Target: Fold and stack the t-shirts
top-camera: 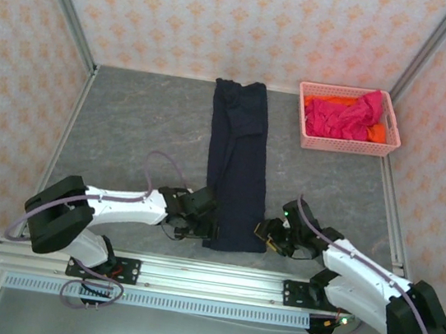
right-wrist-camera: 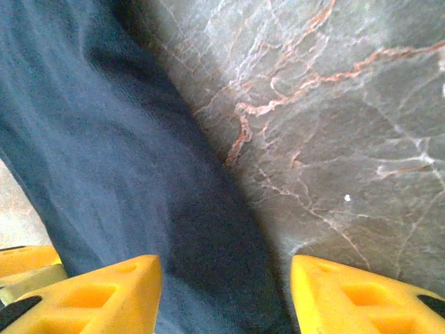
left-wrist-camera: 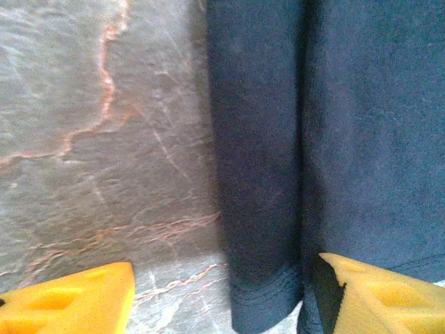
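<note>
Navy shirt [top-camera: 237, 165], narrowed to a long strip, lay down the middle of the table [top-camera: 127, 137], its near hem between the two arms. The left gripper [top-camera: 196, 226] stood at the strip's near left corner and the right gripper [top-camera: 268, 238] at its near right corner. From the left wrist, the fingers [left-wrist-camera: 76, 303] were spread, one over bare table and the other over cloth, with the folded left edge between them. From the right wrist, the fingers [right-wrist-camera: 104, 292] were likewise spread astride the right edge. Neither pair had pinched anything yet. The magenta shirt [top-camera: 342, 117] and orange shirt [top-camera: 381, 133] lay bundled in the basket [top-camera: 346, 145] at the far right, well apart from the strip.

The step in hand appeared to be taking both near corners, to carry the hem toward the far end. The strip looked several layers thick, so each lower finger would need to get under every layer; catching only the top one would likely open the fold. The two grips should bite equally deep from the hem and rise together and level, so that the fold would come out square rather than skewed
</note>
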Robot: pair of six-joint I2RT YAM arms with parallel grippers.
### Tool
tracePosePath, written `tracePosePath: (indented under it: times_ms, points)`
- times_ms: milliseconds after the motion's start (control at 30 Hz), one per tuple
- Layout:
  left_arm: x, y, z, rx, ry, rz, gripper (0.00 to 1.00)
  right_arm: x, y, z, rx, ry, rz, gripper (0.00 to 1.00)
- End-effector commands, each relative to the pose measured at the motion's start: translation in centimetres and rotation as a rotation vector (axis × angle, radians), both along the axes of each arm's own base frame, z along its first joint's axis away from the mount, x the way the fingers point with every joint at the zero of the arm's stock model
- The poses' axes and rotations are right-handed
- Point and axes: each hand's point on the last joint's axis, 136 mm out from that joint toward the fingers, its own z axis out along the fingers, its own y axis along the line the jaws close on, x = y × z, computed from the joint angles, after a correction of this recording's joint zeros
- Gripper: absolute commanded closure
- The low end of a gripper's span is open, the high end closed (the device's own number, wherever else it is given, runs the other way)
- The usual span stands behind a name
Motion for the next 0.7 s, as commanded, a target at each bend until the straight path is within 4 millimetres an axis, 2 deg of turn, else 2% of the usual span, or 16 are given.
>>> tracePosePath:
  times_ms: [0, 167, 267, 333, 400, 533, 667]
  points:
    - [-0.1, -1.3, -0.4, -0.067, 0.005, 0.030, 0.33, -0.6, 1.9, 0.1, 0.059, 0.010, 0.056, 0.48]
    - [0.7, -3.4, -0.9, -0.146, -0.007, 0.028, 0.46, -0.4, 2.0, -0.2, 0.060, 0.004, 0.047, 0.63]
    - [1.2, -4.7, -0.5, -0.198, -0.019, 0.014, 0.58, -0.2, 2.3, 0.2, 0.087, -0.008, 0.039, 0.73]
    - [1.3, -5.2, 0.0, -0.217, -0.025, 0.007, 0.61, 0.1, 2.5, 0.4, 0.100, -0.015, 0.034, 0.78]
    - [1.4, -5.5, 0.5, -0.239, -0.029, 0.001, 0.59, 0.4, 2.9, 0.6, 0.116, -0.024, 0.030, 0.79]
    - [1.1, -5.3, 1.6, -0.246, -0.029, 0.003, 0.38, 0.6, 3.1, 0.7, 0.128, -0.020, 0.020, 0.73]
    - [1.2, -4.2, 3.6, -0.275, -0.083, 0.029, 0.30, 0.5, 3.1, 0.7, 0.130, -0.020, 0.021, 0.73]
